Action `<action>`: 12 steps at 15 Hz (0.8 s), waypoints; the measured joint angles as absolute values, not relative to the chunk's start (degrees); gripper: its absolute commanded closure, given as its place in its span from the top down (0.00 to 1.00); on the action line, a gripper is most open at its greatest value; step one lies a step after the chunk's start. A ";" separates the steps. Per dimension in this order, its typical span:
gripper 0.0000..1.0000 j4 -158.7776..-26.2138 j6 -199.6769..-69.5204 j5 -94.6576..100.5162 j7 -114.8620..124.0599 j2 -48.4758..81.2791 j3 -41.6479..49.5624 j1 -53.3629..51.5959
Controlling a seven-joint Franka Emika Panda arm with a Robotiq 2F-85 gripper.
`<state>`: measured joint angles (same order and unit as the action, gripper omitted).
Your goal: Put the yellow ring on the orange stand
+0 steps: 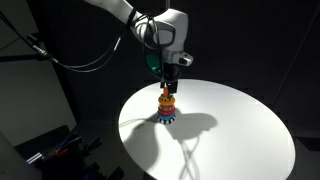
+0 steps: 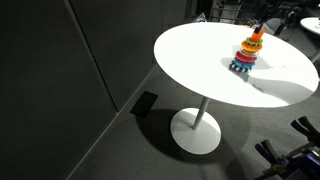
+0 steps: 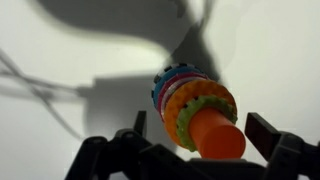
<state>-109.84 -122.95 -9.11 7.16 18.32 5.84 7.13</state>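
The orange stand (image 3: 215, 135) is the peg of a stacking toy on the round white table (image 1: 240, 130). It carries several rings: blue and pink low down, then a yellow-orange ring (image 3: 178, 100), with a green ring (image 3: 200, 108) on top. The toy shows in both exterior views (image 1: 167, 106) (image 2: 247, 55). My gripper (image 3: 200, 130) hangs right above the peg in an exterior view (image 1: 169, 78). It is open and empty, with one finger on each side of the peg's tip. No loose yellow ring shows.
The table's edge (image 2: 175, 70) drops to a dark floor with a white pedestal base (image 2: 196, 130). Dark curtains stand behind. Cables and gear lie on the floor (image 1: 60, 150) beside the table.
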 measured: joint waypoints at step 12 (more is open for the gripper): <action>1.00 -114.22 -120.77 -1.66 4.08 11.01 5.83 6.75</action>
<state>-114.22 -120.77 -1.66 4.08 11.01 5.83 6.75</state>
